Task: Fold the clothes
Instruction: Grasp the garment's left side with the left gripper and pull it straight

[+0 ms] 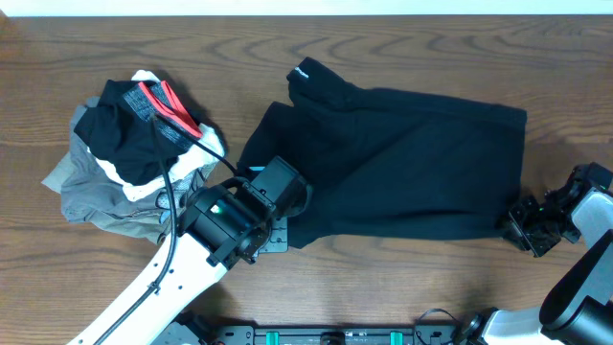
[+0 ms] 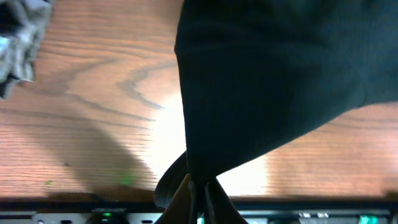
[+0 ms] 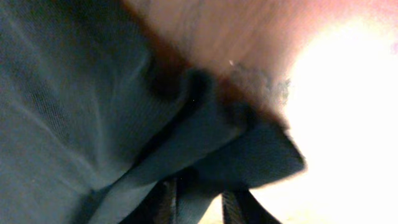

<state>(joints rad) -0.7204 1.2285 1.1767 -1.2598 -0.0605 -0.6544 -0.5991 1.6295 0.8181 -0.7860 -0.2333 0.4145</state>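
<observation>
- We see the black garment (image 1: 402, 163) lying spread on the table (image 1: 96, 57), with its long axis running left to right between our two arms.
- Our left gripper (image 1: 284, 218) sits at the garment's near-left corner. In the left wrist view its fingers (image 2: 219, 202) are clenched on a point of the dark cloth, which fans out away from them.
- Our right gripper (image 1: 525, 222) sits at the near-right corner. In the right wrist view the cloth bunches down between its fingers (image 3: 239, 210), but we judge them to be still open, not yet grasping it, though that view is blurred.
- From both sets of fingers the body of the garment lies away from us, toward the far edge of the table. We judge the coming move as carrying the near edge over toward the far one, and that calls for the two arms to travel together across the short axis.
- Neither arm is nearer, since each is at its own end.
- The pile of clothes (image 1: 134, 144) lies to the left, just beside the garment and close to our left arm.
- We count one spread garment and one pile.
- In the pile we make out black, red-striped, white and grey cloth, but we cannot tell how many pieces it holds.
- We count two arms with two fingers each.
</observation>
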